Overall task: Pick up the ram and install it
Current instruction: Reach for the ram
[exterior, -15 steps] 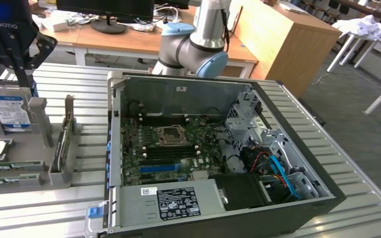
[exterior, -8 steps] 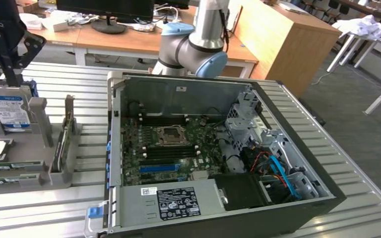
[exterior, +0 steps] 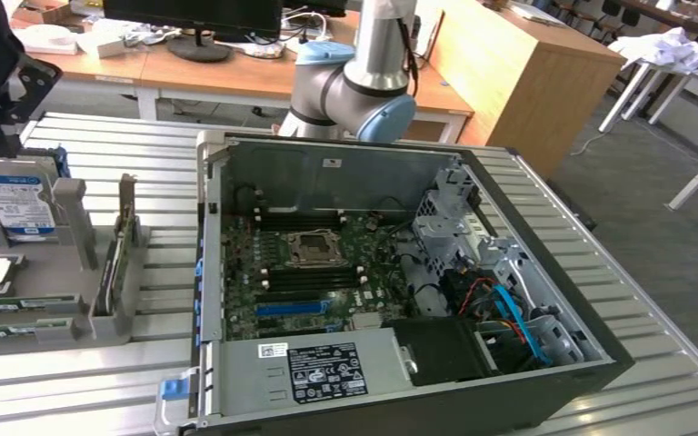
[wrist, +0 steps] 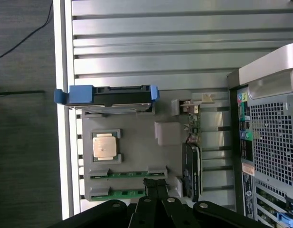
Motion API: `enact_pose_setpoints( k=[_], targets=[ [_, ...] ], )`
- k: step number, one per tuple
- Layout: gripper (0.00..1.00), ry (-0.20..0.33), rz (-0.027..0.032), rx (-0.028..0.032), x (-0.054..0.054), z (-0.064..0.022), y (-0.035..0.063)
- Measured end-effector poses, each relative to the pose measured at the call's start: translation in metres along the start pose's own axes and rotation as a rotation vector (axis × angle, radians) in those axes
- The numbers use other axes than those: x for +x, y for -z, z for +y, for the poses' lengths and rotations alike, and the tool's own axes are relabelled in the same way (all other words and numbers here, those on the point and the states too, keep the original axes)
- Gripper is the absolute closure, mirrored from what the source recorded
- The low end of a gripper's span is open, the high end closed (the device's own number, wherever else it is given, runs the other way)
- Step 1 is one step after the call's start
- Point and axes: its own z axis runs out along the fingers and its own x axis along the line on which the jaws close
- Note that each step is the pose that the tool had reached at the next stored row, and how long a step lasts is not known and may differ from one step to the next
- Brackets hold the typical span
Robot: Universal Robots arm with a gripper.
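Gripper (wrist: 155,184) seen with fingers pressed together | hung over the gray tray (wrist: 137,152) | ram (wrist: 129,174) lodged in a tray slot, close by the fingertips

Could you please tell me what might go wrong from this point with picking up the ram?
1. The pincer is shut over the ram; lowered like this, it would likely strike the stick instead of straddling it.
2. A second stick lies close alongside in the gray holder, so it might get snagged too.
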Motion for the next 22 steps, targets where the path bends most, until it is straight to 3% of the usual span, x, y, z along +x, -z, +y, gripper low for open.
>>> enact_pose_setpoints(
  k=[10,22],
  targets=[
    [0.89,0.0,0.0,0.0001,0.016,-0.0005,-0.0004],
    [0.89,0.0,0.0001,0.0,0.017,-0.0025,-0.0003]
  ],
)
